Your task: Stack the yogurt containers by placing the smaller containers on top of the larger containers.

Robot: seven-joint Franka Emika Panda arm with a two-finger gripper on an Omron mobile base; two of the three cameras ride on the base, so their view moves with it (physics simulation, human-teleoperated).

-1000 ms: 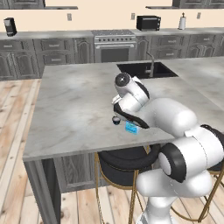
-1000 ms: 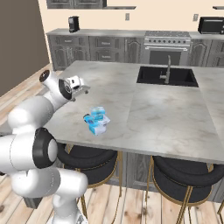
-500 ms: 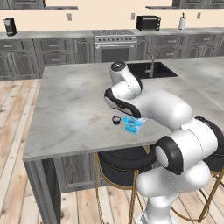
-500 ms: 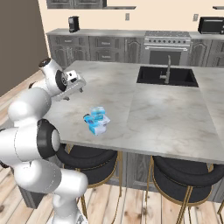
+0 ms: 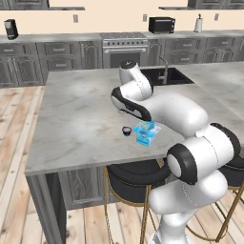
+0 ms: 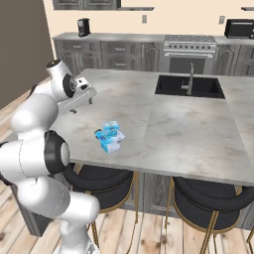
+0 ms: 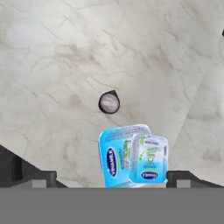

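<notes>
From the left base view I see the big blue tub (image 5: 143, 138) on the table (image 5: 81, 114), tiny dark cup (image 5: 126, 131) just beside it.

Right base view: my claw (image 6: 82, 103) hangs spread above the table, a short way from that tub.

Hand view: the small light-blue tub (image 7: 149, 159) leans against it; small print on the labels is too blurred to read.

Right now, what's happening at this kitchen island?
The robot arm is working over the marble island, its end effector open and holding nothing, raised above the counter. Near the front edge, the small light-blue tub appears to rest against or on the big blue tub; which is hard to tell. The tiny dark cup stands apart beside them, not stacked.
</notes>
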